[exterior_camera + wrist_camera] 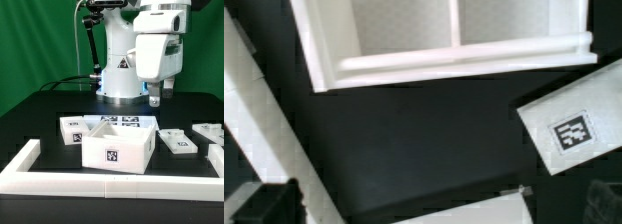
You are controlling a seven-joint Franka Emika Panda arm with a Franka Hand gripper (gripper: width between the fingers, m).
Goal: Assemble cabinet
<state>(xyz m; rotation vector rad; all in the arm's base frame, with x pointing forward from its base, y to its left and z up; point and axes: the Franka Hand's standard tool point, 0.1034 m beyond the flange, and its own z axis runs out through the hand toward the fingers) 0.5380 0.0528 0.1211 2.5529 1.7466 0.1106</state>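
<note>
Pointing down, the end effector hovers near the cabinet.

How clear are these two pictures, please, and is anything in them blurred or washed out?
Exterior view: evenly lit, the white cabinet stands out crisply against the black table, with only faint shadows. Wrist view: the cabinet is close and bright with soft edges, and the tag on the loose panel is slightly blurred.

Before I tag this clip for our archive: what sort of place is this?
Probably a robotics lab bench: a green backdrop, a black table edged by a low white wall, and a tagged cabinet.
</note>
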